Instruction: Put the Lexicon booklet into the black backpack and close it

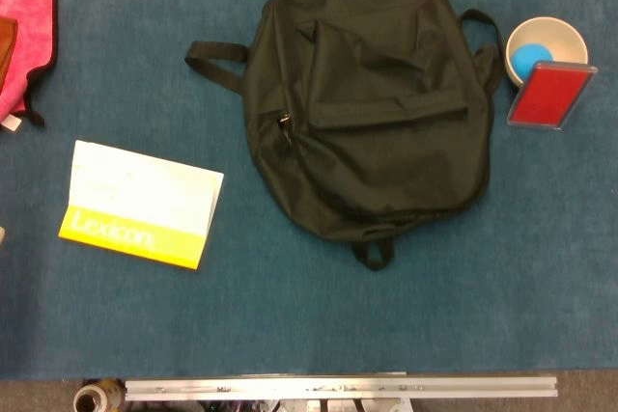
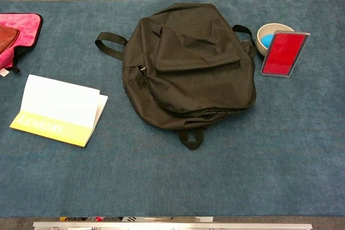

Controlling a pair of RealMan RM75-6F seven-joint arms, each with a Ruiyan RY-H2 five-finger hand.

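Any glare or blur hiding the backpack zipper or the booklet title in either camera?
Head view: booklet cover washed out, title still legible; backpack dark, zipper pull faintly visible. Chest view: even light, backpack seam clearer, title slightly soft.

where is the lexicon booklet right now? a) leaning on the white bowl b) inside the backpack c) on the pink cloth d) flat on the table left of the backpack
d: the booklet lies flat on the blue table, apart from the backpack on its left.

One readable word
"Lexicon" in pale letters on the booklet's (image 1: 141,203) yellow band (near-left of the backpack (image 1: 367,103)).
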